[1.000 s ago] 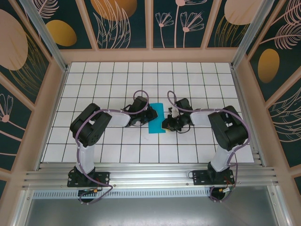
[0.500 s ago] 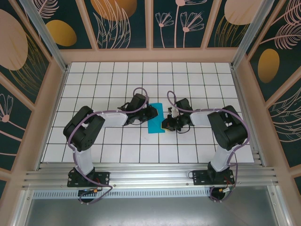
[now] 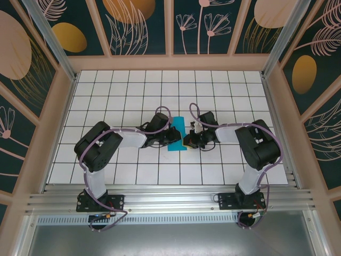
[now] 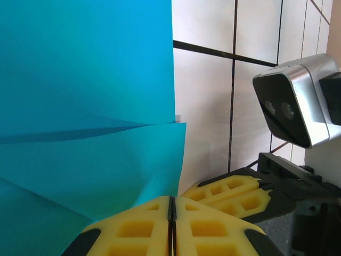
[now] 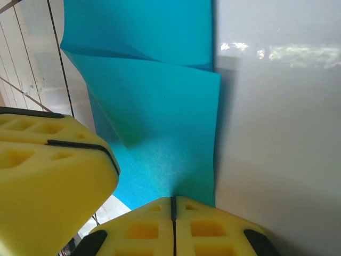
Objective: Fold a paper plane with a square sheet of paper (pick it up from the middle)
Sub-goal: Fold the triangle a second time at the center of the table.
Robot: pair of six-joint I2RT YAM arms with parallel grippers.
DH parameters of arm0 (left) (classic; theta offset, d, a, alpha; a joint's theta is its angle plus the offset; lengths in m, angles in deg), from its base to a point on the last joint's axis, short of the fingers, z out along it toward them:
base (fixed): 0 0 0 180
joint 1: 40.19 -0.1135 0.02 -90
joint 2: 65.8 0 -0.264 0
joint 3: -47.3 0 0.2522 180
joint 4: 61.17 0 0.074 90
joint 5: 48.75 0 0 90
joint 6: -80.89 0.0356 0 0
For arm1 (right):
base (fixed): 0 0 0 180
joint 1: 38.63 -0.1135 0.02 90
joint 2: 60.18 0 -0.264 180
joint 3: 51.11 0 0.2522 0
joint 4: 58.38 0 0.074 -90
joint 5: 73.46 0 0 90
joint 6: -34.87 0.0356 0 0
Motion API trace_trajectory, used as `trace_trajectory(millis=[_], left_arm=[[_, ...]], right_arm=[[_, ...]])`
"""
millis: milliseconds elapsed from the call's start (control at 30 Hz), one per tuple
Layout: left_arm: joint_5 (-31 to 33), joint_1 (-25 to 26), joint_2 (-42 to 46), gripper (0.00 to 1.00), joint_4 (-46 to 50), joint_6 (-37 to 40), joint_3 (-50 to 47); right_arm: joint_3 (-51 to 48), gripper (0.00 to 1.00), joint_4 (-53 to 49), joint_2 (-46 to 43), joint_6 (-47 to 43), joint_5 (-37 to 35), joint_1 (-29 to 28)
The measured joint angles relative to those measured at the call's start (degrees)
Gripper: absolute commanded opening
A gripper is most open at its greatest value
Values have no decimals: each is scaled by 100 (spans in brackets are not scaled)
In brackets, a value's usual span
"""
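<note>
The square sheet of paper (image 3: pixel 176 129) is a teal, creased, folded strip on the white grid table, with no pointed plane shape to it. My left gripper (image 3: pixel 179 140) is shut on its near end; in the left wrist view the paper (image 4: pixel 85 80) runs down into the closed yellow pads (image 4: pixel 133 229) of the gripper (image 4: pixel 171 198). My right gripper (image 3: pixel 187 142) is shut on the same end, right beside the left one. In the right wrist view the paper (image 5: pixel 154 106) enters the seam of my right gripper (image 5: pixel 172 198), and a left-gripper finger (image 5: pixel 48 176) crowds in from the left.
The tiled table (image 3: pixel 133 85) is boxed in by wooden-framed patterned walls (image 3: pixel 64 80) on three sides. An aluminium rail (image 3: pixel 170 202) with both arm bases runs along the near edge. The right wrist's camera housing (image 4: pixel 293 106) sits close to my left fingers.
My left gripper has slid nearer and to the right along the paper, ending beside the right gripper. The paper's visible strip looks about as long as before. The right arm has held still.
</note>
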State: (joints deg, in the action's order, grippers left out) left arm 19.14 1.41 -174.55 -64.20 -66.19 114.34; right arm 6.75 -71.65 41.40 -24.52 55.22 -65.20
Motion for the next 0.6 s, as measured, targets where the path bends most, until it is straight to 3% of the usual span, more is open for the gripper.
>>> trace_trajectory(millis=[600], left_arm=[[295, 48, -203, 13, 101, 7, 13]], right_arm=[[0, 5, 0, 11, -4, 2, 0]])
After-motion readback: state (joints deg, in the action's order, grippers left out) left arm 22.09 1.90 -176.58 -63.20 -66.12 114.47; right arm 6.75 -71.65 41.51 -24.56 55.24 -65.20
